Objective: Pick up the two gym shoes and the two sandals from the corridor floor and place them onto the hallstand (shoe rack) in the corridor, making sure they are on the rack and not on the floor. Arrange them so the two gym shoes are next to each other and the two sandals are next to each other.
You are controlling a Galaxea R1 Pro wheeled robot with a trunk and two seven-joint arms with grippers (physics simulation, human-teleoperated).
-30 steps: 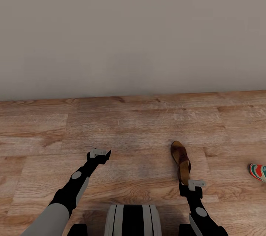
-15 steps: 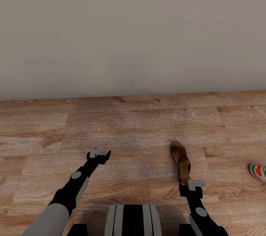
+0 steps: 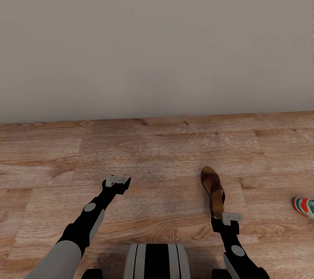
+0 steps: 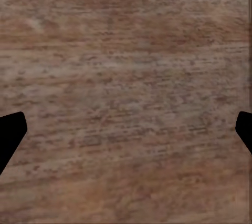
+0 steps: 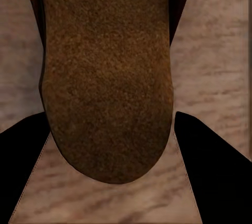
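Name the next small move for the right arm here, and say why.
Probably carry the sandal toward the hallstand. The right gripper is closed on its heel, the sole fills the right wrist view, and only wall and floor lie ahead.

No readable text, labels, brands, numbers or signs anywhere: none on shoes, floor, wall or robot arms.
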